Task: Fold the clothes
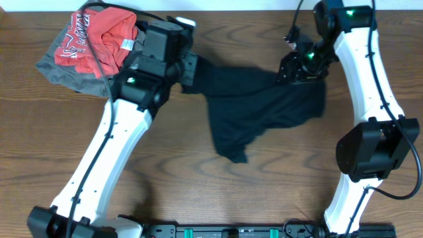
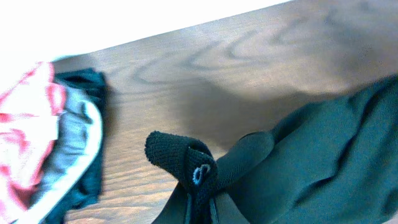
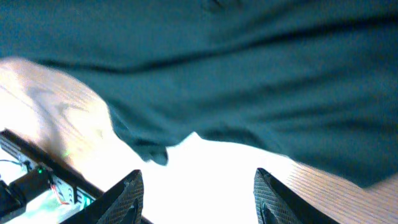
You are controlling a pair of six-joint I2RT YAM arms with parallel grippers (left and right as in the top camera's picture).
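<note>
Overhead, upper left: my left tool (image 1: 190, 69) mostly hidden under its own wrist housing (image 1: 160, 41); can't see its fingertips on black garment (image 1: 264, 109). Upper right: my right tool (image 1: 301, 66) dark on dark cloth, fingers not separable. Grey garment (image 1: 56, 69) largely buried under red shirt (image 1: 106, 33). Left wrist view: shirt blurred, cut by left edge. Right wrist view: fingers (image 3: 132, 196) cut by bottom edge; centre washed out white.

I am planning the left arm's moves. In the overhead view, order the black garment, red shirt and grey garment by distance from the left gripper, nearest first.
1. Black garment: held by the left gripper, spreading right.
2. Grey garment: under the shirt, its near edge closer than the shirt's.
3. Red shirt: upper left.
</note>
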